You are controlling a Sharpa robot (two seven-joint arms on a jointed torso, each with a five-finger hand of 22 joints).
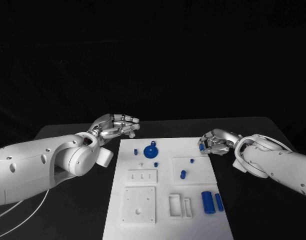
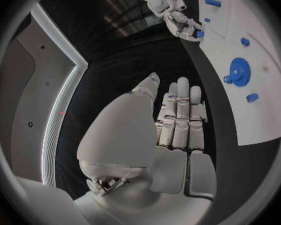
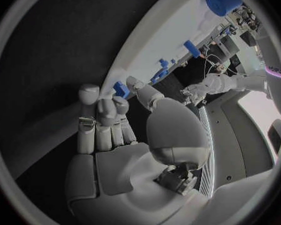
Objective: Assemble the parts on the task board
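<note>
Pickup step appears underway: right hand [image 1: 216, 141] reaches around a small blue part [image 1: 202, 147] at the task board [image 1: 164, 220] edge, needing a grip next; left hand [image 1: 115, 125] hovers, fingers loosely curled, holding nothing.

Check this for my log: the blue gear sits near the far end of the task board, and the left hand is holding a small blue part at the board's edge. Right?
Nearly. The blue gear is near the far end of the task board, but the right hand is only about to grip the small blue part at the edge; the left hand is empty. The head view shows it.
</note>
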